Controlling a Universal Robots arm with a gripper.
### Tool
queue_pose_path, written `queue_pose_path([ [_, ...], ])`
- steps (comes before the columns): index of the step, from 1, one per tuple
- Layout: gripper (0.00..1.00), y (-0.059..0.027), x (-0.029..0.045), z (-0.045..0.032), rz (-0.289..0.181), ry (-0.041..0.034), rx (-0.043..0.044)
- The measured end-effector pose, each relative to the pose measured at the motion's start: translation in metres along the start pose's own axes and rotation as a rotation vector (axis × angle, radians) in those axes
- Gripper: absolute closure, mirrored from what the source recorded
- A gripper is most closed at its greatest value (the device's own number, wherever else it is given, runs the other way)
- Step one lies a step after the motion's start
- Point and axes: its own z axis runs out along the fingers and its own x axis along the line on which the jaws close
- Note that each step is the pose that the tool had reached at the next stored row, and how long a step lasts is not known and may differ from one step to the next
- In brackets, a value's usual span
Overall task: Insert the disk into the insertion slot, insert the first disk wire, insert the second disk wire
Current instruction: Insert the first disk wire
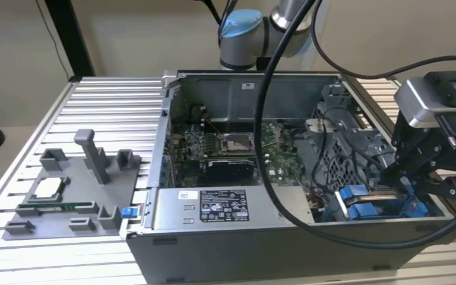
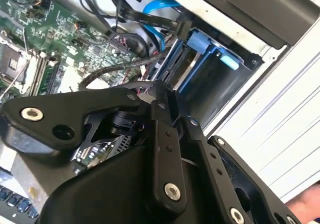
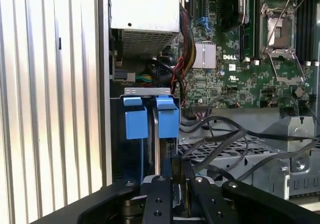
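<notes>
Blue-tabbed insertion slot (image 3: 147, 91) sits by my gripper (image 3: 177, 166) in the first wrist view; the exterior view adds the grey case (image 1: 291, 249). Pinching? I cannot tell.

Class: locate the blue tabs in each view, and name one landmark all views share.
Exterior view: blue tabs, case corner, exterior view's right.
First wrist view: blue tabs beside the case wall.
Second wrist view: blue tabs beside the blue cable.
Shared landmark: green circuit board.

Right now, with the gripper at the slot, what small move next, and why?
Probably a slight push into the slot: the gripper is lined up with it, and the disk seems only partly in, between the blue tabs.
</notes>
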Motion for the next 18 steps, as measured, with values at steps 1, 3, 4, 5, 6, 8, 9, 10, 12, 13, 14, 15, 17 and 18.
queue_pose_path([
  [1,1.0,-0.0001,-0.0001,-0.0001,0.0,0.0196,0.0019],
  [3,1.0,-0.0002,0.0,-0.0001,0.0,0.055,0.0042],
  [4,1.0,-0.0003,-0.0001,-0.0001,0.0,0.0707,0.0051],
  [5,1.0,-0.0005,0.0,0.0,0.0,0.0841,0.0057],
  [6,1.0,-0.0007,0.0,0.0,0.0,0.103,0.0063],
  [8,1.0,-0.0008,-0.0001,0.0,0.001,0.1362,0.0076],
  [9,1.0,-0.0009,-0.0001,-0.0002,0.001,0.1504,0.008],
  [10,1.0,-0.0009,-0.0001,-0.0003,0.001,0.1585,0.0083],
  [12,1.0,-0.0011,-0.0001,-0.0003,0.001,0.1613,0.0079],
  [13,1.0,-0.0018,-0.0002,-0.0004,0.001,0.1615,0.0059],
  [14,1.0,-0.0018,-0.0003,-0.0007,0.001,0.1617,0.0059],
  [15,1.0,-0.0018,-0.0003,-0.0008,0.001,0.1618,0.0059],
  [17,1.0,-0.0018,-0.0006,-0.0007,0.001,0.1622,0.0059],
  [18,1.0,-0.0018,-0.001,-0.0007,0.001,0.1633,0.0059],
])
